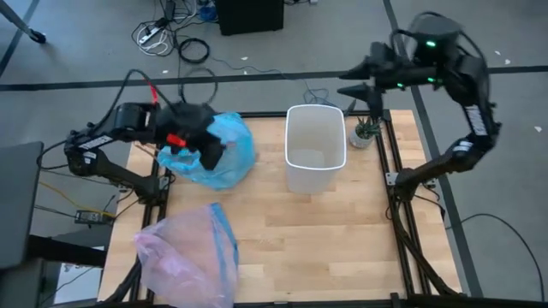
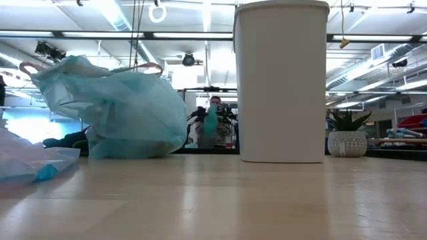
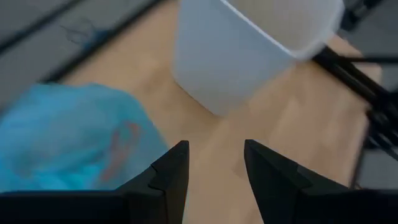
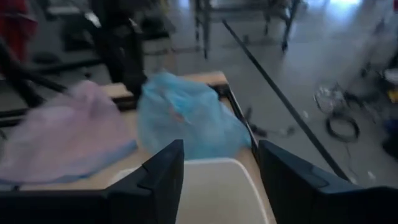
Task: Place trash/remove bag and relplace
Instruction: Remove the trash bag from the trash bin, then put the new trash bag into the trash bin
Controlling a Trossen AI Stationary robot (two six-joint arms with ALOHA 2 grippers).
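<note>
The light-blue bag [image 1: 224, 152] sits bunched on the table's far left part, resting on its underside, and also shows in the low view [image 2: 117, 113]. My left gripper [image 1: 208, 147] hovers over the bag's bin-side edge, open; in the left wrist view [image 3: 214, 168] only bare table shows between its fingers, with the bag [image 3: 62, 137] to one side. My right gripper [image 1: 349, 85] is open, raised beyond the far rim of the white bin [image 1: 315, 147], with the bin rim [image 4: 211, 177] below its fingers [image 4: 163, 180]. No loose trash shows.
A pale pink bag with a blue band [image 1: 187, 255] lies at the near left corner. A small potted plant [image 1: 364, 130] stands right of the bin, near the far right edge. Bare wood [image 1: 325, 248] spreads across the near middle and right.
</note>
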